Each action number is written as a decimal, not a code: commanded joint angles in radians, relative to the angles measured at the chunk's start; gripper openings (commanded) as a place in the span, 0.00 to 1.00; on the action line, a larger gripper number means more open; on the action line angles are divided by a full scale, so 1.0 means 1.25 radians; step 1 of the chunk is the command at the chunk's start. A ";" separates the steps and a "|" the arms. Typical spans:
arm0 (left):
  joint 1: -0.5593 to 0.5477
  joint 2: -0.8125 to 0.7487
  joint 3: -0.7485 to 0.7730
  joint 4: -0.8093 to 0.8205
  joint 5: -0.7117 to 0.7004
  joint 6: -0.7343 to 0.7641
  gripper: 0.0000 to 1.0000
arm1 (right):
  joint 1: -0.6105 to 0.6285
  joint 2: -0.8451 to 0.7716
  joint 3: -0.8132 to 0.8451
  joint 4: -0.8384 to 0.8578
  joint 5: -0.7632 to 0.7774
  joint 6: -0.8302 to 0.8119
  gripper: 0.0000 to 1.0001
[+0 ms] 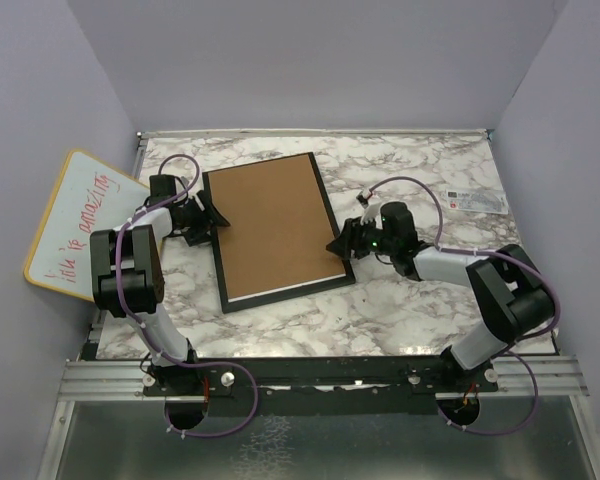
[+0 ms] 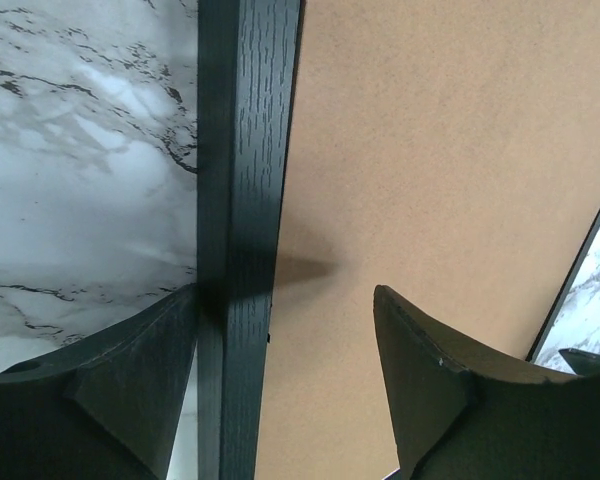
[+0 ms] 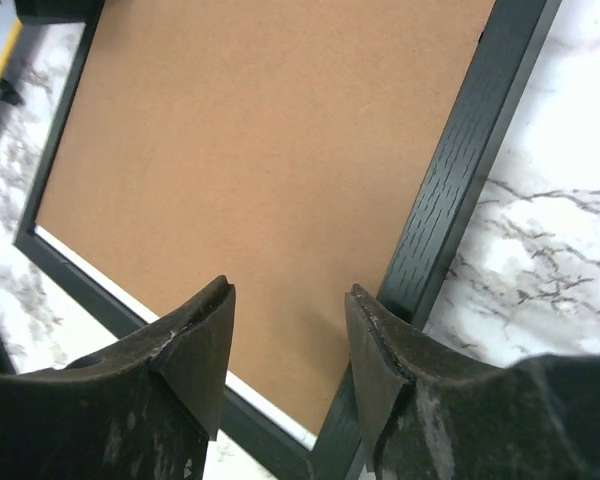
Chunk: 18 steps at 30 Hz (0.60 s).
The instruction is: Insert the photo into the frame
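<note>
Marble table (image 1: 400,310); whiteboard (image 1: 80,215) reads "amazing"; left tool (image 2: 285,292) released astride frame (image 2: 240,150) edge; right tool (image 3: 288,290) released.

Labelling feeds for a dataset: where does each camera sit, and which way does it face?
Top external: above, behind the bases, looking down on the table; both arms, left gripper and right gripper flanking the frame.
Left wrist: on the left arm, looking past its fingers at a frame rail.
Right wrist: likewise, fingers over the backing board.
All share the frame.
</note>
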 commanded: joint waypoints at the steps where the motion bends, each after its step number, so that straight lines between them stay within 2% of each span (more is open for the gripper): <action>1: -0.020 0.035 -0.021 -0.042 0.047 -0.009 0.73 | 0.011 0.026 0.028 -0.040 0.081 -0.103 0.56; 8: -0.020 0.019 -0.009 -0.052 0.011 -0.005 0.79 | 0.012 -0.054 0.047 -0.174 0.216 -0.059 0.64; 14: -0.020 0.000 0.024 -0.064 -0.038 0.004 0.85 | 0.011 -0.029 0.145 -0.295 0.235 0.024 0.67; 18: -0.020 -0.001 0.052 -0.061 -0.057 0.004 0.86 | 0.011 0.017 0.215 -0.312 0.218 0.059 0.69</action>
